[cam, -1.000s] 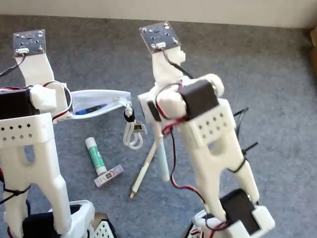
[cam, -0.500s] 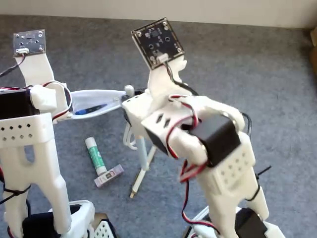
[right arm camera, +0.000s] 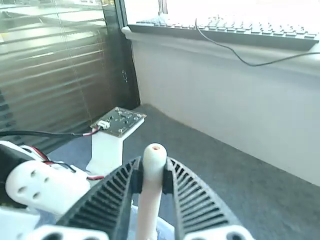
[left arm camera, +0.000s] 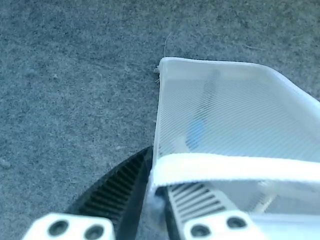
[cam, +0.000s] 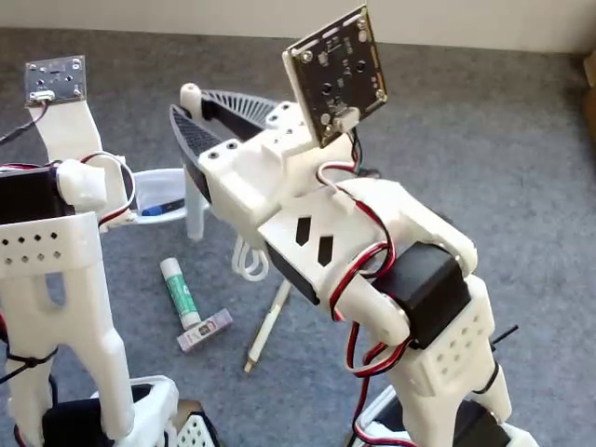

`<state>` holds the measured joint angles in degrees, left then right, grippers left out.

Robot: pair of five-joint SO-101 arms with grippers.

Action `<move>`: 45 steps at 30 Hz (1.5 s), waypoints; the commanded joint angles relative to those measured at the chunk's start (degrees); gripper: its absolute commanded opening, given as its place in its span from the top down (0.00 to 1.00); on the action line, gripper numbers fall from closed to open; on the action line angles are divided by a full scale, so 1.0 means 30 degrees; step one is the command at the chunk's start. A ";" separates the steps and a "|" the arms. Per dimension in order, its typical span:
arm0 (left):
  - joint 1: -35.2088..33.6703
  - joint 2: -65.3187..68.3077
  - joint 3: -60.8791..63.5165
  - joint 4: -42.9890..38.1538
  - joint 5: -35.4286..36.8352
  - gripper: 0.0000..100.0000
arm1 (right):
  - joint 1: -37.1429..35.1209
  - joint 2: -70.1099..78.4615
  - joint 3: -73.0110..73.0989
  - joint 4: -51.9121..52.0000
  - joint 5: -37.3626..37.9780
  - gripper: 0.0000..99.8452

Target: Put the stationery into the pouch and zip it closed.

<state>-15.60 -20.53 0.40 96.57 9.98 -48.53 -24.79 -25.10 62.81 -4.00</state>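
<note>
The clear mesh pouch [cam: 160, 191] is held up over the grey carpet with a blue pen [left arm camera: 196, 133] inside. My left gripper [left arm camera: 156, 176] is shut on the pouch's white zipper edge [left arm camera: 235, 167], one jaw outside and one inside the opening. Raised above the pouch's open end, my right gripper [cam: 189, 104] is shut on a white pen [cam: 194, 191] that hangs nearly upright. That white pen [right arm camera: 151, 175] stands between the black ribbed jaws in the right wrist view. A green glue stick [cam: 177, 290], a small eraser [cam: 205, 330] and a cream pen [cam: 268, 326] lie on the carpet.
A looped white cord [cam: 246, 263] lies beside the pouch's zipper end. The left arm's body [cam: 56, 270] stands over the carpet's left side, and the right arm's bulk [cam: 372, 279] covers the middle. A pale wall [right arm camera: 240, 110] and a window blind [right arm camera: 55, 70] show behind.
My right arm has lifted a white pen off the carpet and swung it up and left, over the pouch's open end. The left arm has kept still.
</note>
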 commanded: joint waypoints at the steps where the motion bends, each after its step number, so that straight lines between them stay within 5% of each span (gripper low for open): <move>1: -0.0190 0.0278 0.0161 -0.0352 -0.0117 0.99 | -0.0132 -0.0777 -0.0073 -0.1333 0.0117 1.00; 13: -0.0103 0.0190 0.0513 -0.0352 -0.0117 0.99 | 0.1158 0.1128 0.0132 -0.2799 0.0264 1.00; 24: -0.0103 0.0161 0.0542 -0.0352 -0.0117 0.99 | 0.1832 0.1685 0.5260 -0.5875 0.0322 1.00; 28: -0.0103 0.0161 0.0542 -0.0352 -0.0117 0.99 | 0.1802 0.1656 0.5553 -0.5641 0.3341 1.00; 34: -0.0103 0.0190 0.0542 -0.0352 -0.0117 0.99 | 0.0396 0.1656 0.5348 -0.0689 0.7326 1.00; 45: -0.0073 0.0190 0.0542 -0.0352 -0.0117 0.99 | -0.0659 0.1656 0.5319 0.1363 0.9172 0.99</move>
<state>-15.78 -20.53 1.71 96.57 9.98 -50.11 -18.20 -8.40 66.33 22.73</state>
